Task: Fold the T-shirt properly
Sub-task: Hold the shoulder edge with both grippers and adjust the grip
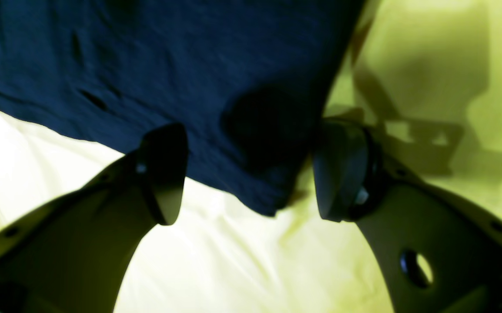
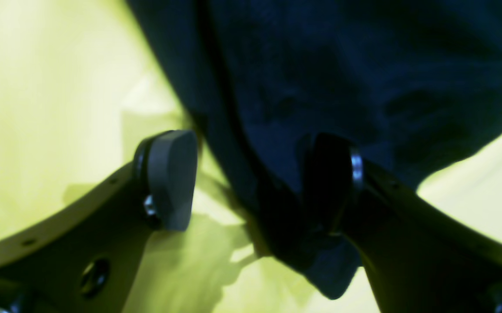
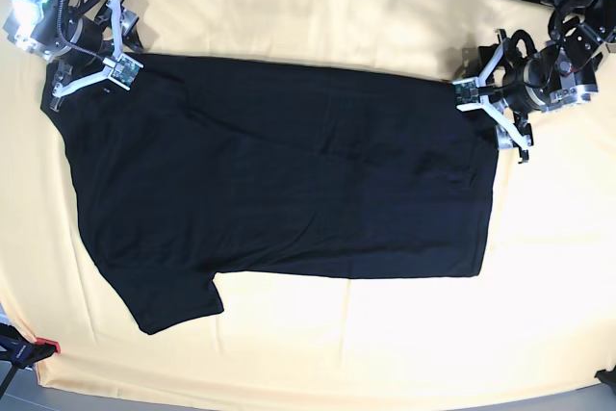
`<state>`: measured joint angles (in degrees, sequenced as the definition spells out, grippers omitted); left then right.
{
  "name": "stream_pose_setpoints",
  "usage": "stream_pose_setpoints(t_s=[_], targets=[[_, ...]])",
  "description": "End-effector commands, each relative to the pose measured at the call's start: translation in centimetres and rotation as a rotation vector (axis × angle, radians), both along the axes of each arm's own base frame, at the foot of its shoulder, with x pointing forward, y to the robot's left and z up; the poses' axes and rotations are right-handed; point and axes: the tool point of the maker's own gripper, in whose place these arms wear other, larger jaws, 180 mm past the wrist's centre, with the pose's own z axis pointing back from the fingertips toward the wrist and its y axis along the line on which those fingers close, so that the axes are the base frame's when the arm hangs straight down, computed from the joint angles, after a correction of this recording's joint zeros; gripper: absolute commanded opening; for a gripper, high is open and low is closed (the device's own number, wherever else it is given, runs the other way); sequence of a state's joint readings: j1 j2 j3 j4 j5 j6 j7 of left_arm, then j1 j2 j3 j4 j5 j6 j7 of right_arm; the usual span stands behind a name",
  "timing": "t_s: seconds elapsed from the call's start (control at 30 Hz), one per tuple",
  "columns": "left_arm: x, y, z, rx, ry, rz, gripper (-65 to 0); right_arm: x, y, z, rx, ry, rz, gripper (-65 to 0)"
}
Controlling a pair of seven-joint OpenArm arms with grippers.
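T-shirt (image 3: 279, 180) lies plain side up on the yellow-covered bench (image 3: 318, 344), folded lengthwise, one sleeve poking out bottom-left in the base view.

Left of the base view: right tool (image 3: 94, 55) sits at the shirt's top-left corner, jaws spread wide, holding nothing. In its wrist view the dark cloth (image 2: 320, 87) runs up against one pad and a corner flap hangs below it. Risk: if it lifts or swings, that flap could snag on the pad and drag the corner, undoing the fold line.

Right of the base view: left tool (image 3: 493, 108) is at the top-right corner, also wide open and empty, with the cloth corner (image 1: 168, 78) lying between the pads. Risk: closing here may catch the yellow cover (image 1: 233, 261) too, or pinch only the top layer, so the layers separate.
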<state>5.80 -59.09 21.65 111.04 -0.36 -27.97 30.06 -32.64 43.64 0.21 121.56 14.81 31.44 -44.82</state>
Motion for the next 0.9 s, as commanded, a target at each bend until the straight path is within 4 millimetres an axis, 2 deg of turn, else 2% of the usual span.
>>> stream_pose_setpoints(t_s=[0.0, 0.13, 0.23, 0.33, 0.4, 0.57, 0.67, 0.73, 0.8, 0.87], targets=[[0.8, 0.7, 0.4, 0.019, -0.031, 0.0, -20.1, 0.7, -0.1, 0.9, -0.003, -0.038, 0.009, -21.5], [1.1, 0.7, 0.0, 0.029, -0.049, -0.005, -20.4, 1.4, -0.8, 1.2, -0.029, -0.078, -0.023, -21.5], [1.4, 0.7, 0.2, 0.036, -0.066, -0.003, -26.2, 1.5, -1.0, 1.2, -0.04, -0.085, -0.027, -21.5], [2.2, 0.6, 1.0, 0.036, -0.117, 0.029, -34.7, 1.6, -1.1, 1.2, -0.04, -0.088, -0.035, -21.5], [2.7, 0.2, 1.8, 0.03, -0.154, 0.046, -38.1, 1.7, -1.1, 1.3, -0.04, -0.092, -0.044, -21.5], [2.9, -1.1, 3.3, 0.009, -0.206, 0.041, -40.1, 1.6, -1.3, 1.0, -0.041, -0.085, -0.049, -21.5], [2.9, -1.7, 3.7, -0.002, -0.214, 0.029, -49.2, 1.4, -2.0, 0.2, -0.043, -0.065, -0.067, -21.9], [2.9, -1.6, 3.7, -0.001, -0.214, 0.029, -54.7, 1.3, -2.5, -0.5, -0.037, -0.052, -0.078, -24.4], [2.9, -1.6, 3.7, -0.001, -0.213, 0.029, -57.9, 1.1, -2.8, -1.1, -0.03, -0.039, -0.082, -27.6], [2.9, -1.6, 3.7, -0.001, -0.214, 0.03, -60.3, 0.8, -3.1, -1.6, -0.03, -0.019, -0.078, -27.7]])
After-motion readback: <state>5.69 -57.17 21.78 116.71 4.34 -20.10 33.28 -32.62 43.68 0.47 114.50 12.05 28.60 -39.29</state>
